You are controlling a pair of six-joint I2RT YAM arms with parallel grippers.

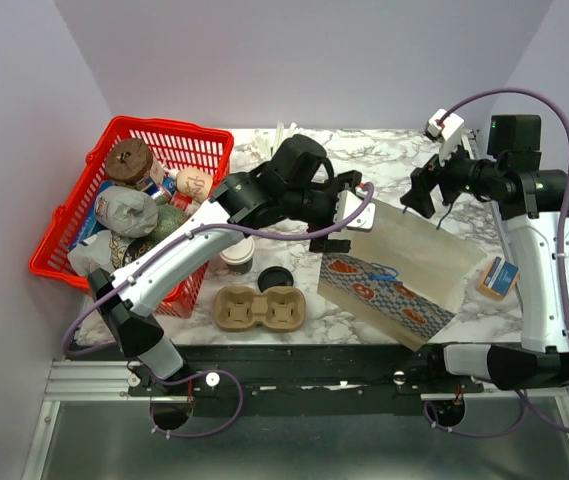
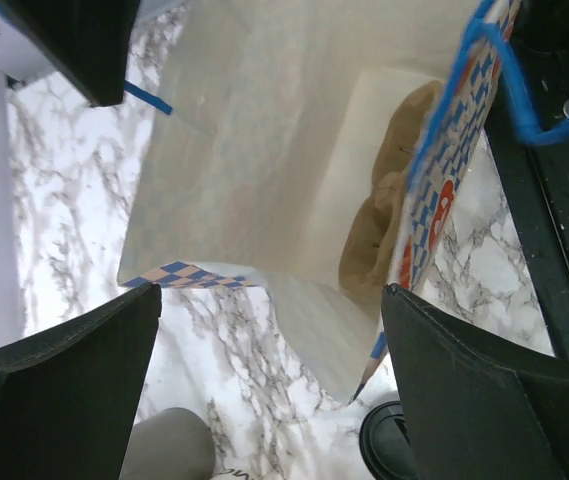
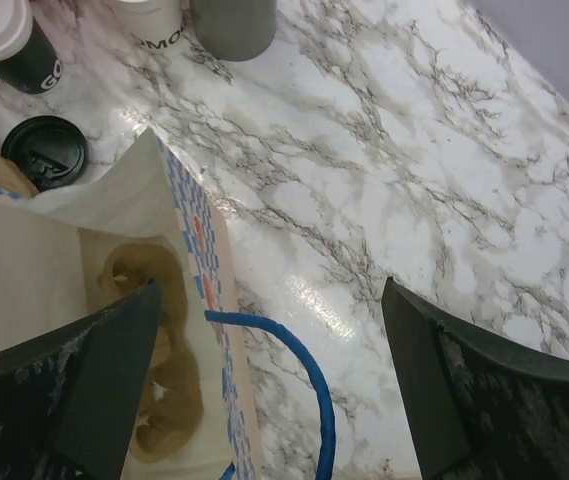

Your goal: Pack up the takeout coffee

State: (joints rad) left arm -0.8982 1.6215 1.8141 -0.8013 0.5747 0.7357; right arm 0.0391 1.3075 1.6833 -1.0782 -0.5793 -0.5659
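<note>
The takeout coffee, a dark cup with a white lid, stands on the marble table left of the bag; from above the takeout coffee is half under my left arm. The paper bag, patterned blue and red, stands with its mouth open upward. A brown cup carrier sits inside it. At the bag's mouth my left gripper is open and holds nothing. My right gripper is open too, with the bag's blue handle loose between its fingers.
A black lid and a second cup carrier lie near the front edge. A cream cup and a grey cup stand by the coffee. A red basket of items fills the left. A small box lies right.
</note>
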